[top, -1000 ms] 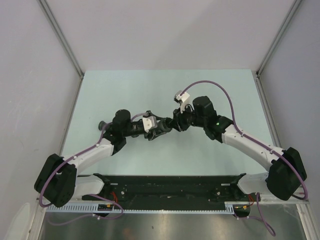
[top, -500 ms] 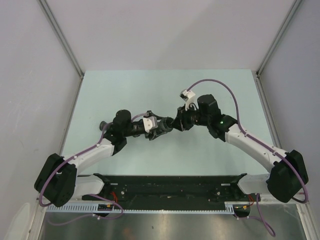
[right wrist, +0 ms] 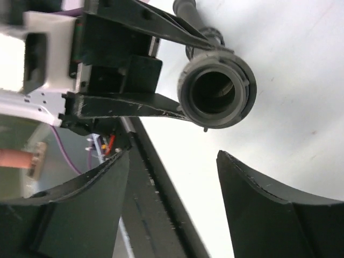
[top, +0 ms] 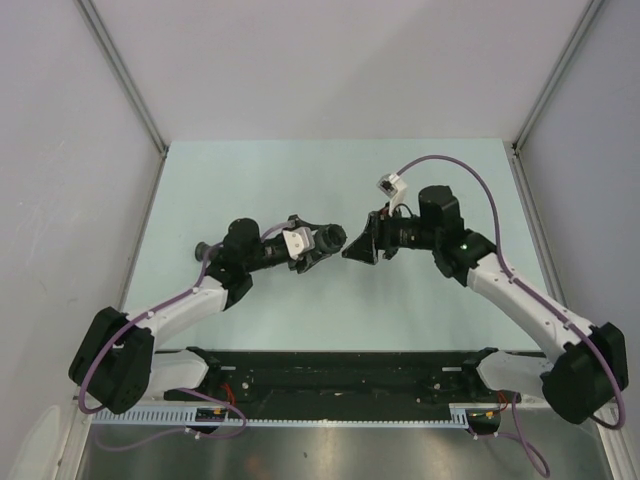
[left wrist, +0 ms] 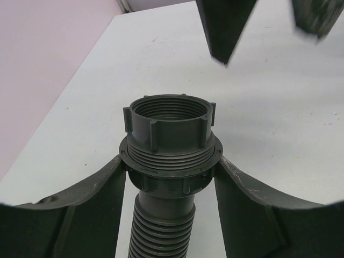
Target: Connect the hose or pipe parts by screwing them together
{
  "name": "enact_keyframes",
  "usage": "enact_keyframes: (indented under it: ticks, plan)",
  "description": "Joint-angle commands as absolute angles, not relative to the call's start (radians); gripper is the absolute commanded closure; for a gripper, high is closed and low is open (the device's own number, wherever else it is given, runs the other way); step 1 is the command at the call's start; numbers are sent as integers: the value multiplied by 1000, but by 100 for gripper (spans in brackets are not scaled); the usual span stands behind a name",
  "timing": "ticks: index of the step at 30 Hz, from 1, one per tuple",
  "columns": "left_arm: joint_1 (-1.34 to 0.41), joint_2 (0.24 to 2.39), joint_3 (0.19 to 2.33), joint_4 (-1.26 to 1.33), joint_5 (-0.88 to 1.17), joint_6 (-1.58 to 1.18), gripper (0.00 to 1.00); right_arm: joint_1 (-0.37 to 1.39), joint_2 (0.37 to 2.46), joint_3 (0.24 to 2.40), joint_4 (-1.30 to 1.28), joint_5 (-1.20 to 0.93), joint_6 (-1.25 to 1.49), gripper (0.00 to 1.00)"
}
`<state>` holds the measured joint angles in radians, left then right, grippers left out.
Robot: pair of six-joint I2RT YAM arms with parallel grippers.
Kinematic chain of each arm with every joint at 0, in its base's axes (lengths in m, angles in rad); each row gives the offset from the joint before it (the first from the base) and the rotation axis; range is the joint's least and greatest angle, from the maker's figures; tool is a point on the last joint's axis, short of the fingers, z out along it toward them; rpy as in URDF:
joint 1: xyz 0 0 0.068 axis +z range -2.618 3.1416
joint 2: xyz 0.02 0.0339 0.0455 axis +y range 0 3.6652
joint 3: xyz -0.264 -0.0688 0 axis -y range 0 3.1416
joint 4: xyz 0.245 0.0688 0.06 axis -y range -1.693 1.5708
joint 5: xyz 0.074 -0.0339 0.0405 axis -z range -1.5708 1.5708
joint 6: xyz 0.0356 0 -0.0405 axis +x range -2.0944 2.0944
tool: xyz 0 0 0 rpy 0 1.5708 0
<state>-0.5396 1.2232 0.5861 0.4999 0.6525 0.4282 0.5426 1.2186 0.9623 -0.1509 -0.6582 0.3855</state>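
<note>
1. Left gripper [left wrist: 171, 173]: we see its fingers clamped on either side of the collar of the ribbed tube [left wrist: 161, 226], which is held over the middle of the table [top: 250, 170].
2. Ring nut [left wrist: 169, 121]: we find it seated on the tube's collared end, its open mouth turned toward the right arm.
3. Right gripper [right wrist: 173, 161]: we note its fingers spread apart and holding nothing, near the nut but clear of it.

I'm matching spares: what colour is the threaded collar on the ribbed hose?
The threaded plastic collar is dark grey, best in the left wrist view.
</note>
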Motion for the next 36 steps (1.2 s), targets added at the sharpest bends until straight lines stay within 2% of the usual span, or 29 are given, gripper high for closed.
enact_keyframes:
  ticks: [1, 4, 5, 8, 11, 18, 27, 30, 36]
  plan:
    - [-534, 1189, 607, 548, 705, 411, 100, 532, 1098, 974, -126, -704, 40, 26]
    - [-532, 1181, 615, 537, 770, 390, 100, 554, 1077, 974, -132, -785, -205, 22]
    - [-534, 1181, 620, 522, 796, 388, 100, 577, 1072, 974, -150, -787, -394, 21]
    - [-532, 1193, 649, 447, 903, 399, 100, 618, 1060, 974, -221, -724, -726, 18]
    - [-531, 1197, 657, 407, 952, 406, 100, 634, 1061, 976, -238, -721, -891, 15]
    - [-532, 1192, 657, 394, 982, 422, 100, 647, 1106, 988, -287, -751, -1070, 13]
    - [-534, 1189, 653, 388, 994, 425, 100, 680, 1180, 1023, -339, -721, -1131, 20]
    - [-532, 1193, 655, 387, 996, 425, 100, 690, 1193, 1023, -322, -719, -1124, 23]
    - [-534, 1193, 658, 387, 989, 425, 100, 712, 1227, 1023, -304, -716, -1103, 40]
